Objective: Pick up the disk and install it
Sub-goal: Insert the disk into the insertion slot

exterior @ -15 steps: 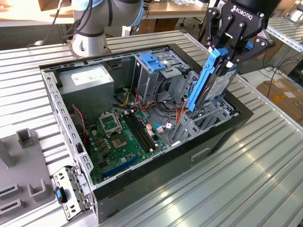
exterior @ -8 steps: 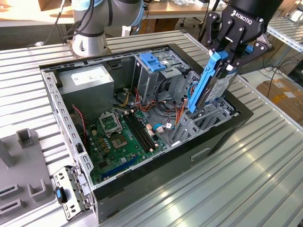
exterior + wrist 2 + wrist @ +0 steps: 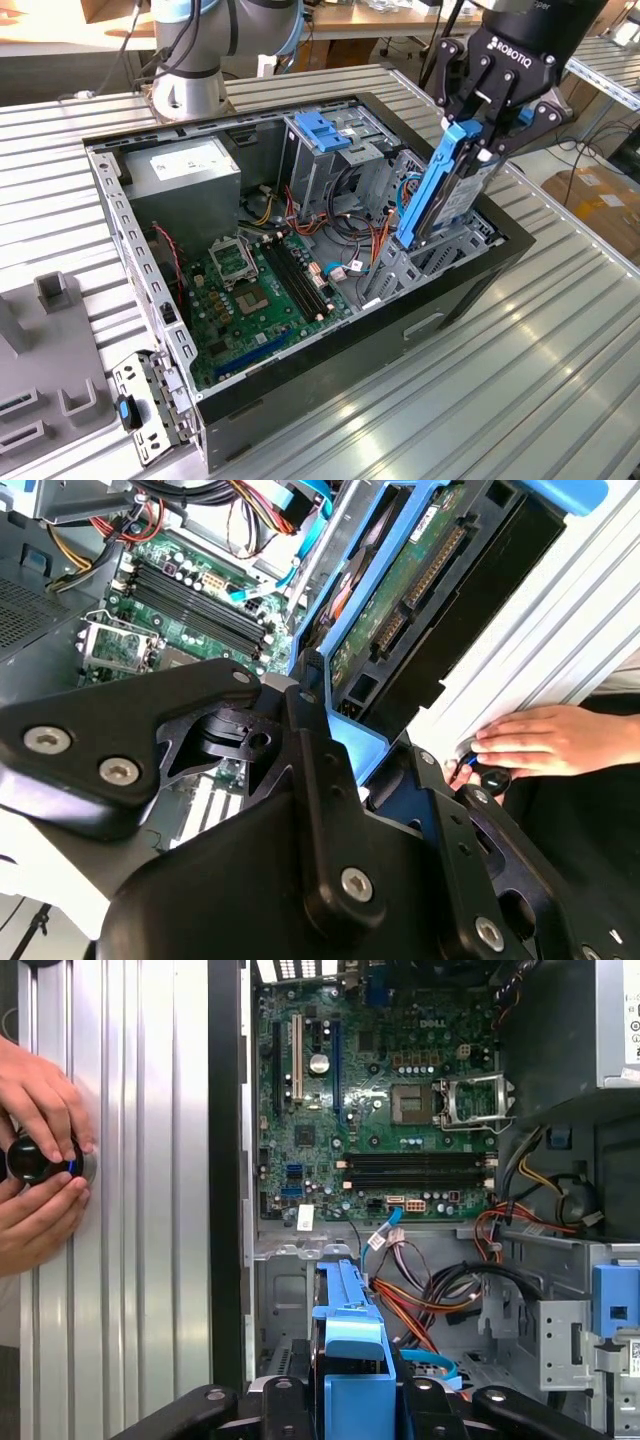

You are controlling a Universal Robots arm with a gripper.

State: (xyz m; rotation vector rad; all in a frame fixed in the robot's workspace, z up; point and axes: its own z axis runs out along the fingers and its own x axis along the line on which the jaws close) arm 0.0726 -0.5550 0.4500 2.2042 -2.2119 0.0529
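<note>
Since the computer case (image 3: 330, 345) lies flat on the ribbed metal counter (image 3: 480, 400) with its cover off, everything inside can be reached from above. Nearest, at the lower left of the exterior view, a grey moulded fixture (image 3: 50, 380) sits on the counter, apart from the case.

Case contents, front to back:
- Green motherboard (image 3: 260, 290), flat on the case floor, centre-left.
- Loose orange and blue cables (image 3: 375, 235), between the board and the drive bay.
- Grey metal drive bay (image 3: 425, 265), in the corner at the exterior view's right.
- Grey power supply (image 3: 190, 170), in the far left corner.
- Blue-topped drive cage (image 3: 325, 140), just beside the power supply, toward the middle.

Disk (image 3: 462, 190): at the right of the exterior view, over the drive bay, with its blue side bracket (image 3: 432, 195) facing the camera. It stands steeply tilted, the upper end leaning off to the right and the lower end down among the bay's rails. Judgement: the slant lets the bracket meet the rails while clearing the cables. The disk is partway in, not seated.

Jaws: closed on the disk's upper end, one finger each side, gripping through the bracket. Both wrist views show the bracket pinched between them. Judgement: holding the top end keeps the jaws out of the bay.

In the first wrist view a person's hands (image 3: 40, 1090) are cupped around a black knob (image 3: 35, 1158) on the counter, outside the case. Farthest back, at the upper left of the exterior view, the arm base (image 3: 190, 90) stands on the counter.
</note>
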